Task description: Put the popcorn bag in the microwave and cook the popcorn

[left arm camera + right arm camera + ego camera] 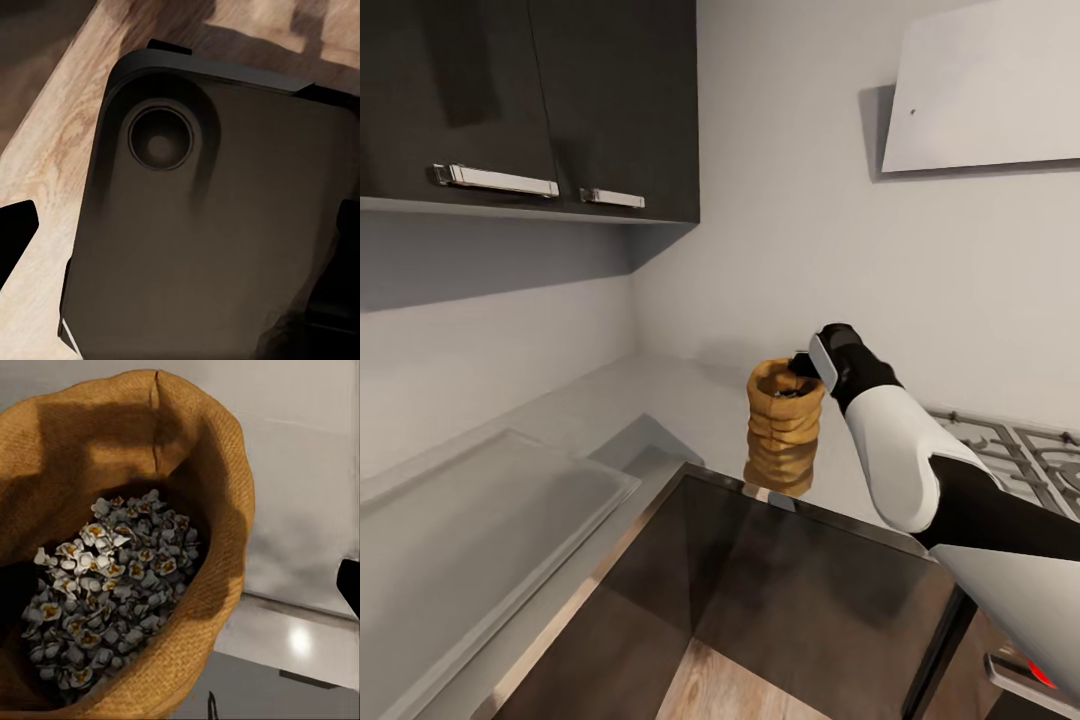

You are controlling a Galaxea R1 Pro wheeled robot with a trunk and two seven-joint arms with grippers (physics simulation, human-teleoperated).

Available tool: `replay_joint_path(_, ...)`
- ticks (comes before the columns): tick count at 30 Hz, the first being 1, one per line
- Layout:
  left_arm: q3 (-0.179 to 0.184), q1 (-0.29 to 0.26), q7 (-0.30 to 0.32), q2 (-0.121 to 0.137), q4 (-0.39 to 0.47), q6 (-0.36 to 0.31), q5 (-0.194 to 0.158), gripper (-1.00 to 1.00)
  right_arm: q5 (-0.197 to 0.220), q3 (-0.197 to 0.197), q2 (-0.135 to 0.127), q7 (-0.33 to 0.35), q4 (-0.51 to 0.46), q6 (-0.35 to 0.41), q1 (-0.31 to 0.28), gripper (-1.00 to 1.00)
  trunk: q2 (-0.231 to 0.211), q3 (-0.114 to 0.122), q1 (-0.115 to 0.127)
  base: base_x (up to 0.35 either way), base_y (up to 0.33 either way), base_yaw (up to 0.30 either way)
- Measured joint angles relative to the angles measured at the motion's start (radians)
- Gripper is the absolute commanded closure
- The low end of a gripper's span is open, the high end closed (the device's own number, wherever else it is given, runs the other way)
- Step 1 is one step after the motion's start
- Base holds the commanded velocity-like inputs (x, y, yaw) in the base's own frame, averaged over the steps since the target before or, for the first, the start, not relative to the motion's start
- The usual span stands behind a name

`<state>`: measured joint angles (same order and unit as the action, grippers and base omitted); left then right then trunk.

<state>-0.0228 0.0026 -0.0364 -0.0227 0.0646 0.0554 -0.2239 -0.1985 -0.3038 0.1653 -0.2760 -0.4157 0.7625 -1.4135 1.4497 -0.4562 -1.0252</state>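
Above the pale grey steel table's (610,420) front edge, the right pincer (800,366) grips the tan-brown wrinkled paper popcorn bag's (785,428) rim and should keep it upright.

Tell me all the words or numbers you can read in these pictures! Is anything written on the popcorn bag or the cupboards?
There are none to read.
The popcorn bag is plain wrinkly brown, with no label; the right wrist view shows white popcorn inside it.
The dark cupboards carry silver handles and no writing.
The wall panel has one tiny dark dot, not a letter.
The gas hob shows no marks.
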Motion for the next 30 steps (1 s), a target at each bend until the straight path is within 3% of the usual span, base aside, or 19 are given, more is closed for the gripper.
replay_joint_path(5, 0.0, 0.0, 0.0, 0.0, 0.0, 0.0, 0.0, -1.0, 0.003, 0.0, -0.002, -0.107, 0.046, -0.01, 0.0, -1.0, 0.0, 0.0, 0.0, 0.0, 0.0, 0.0)
replay_joint_path(7, 0.0, 0.0, -0.001, 0.0, 0.0, 0.0, 0.0, -1.0, 0.004, 0.0, -0.002, -0.117, 0.05, -0.01, 0.0, -1.0, 0.0, 0.0, 0.0, 0.0, 0.0, 0.0)
replay_joint_path(30, -0.004, 0.0, 0.0, 0.0, 0.003, 0.0, -0.002, -1.0, 0.005, 0.0, 0.008, -0.116, 0.038, 0.001, 0.015, -1.0, 0.0, 0.0, 0.0, 0.0, 0.0, 0.0)
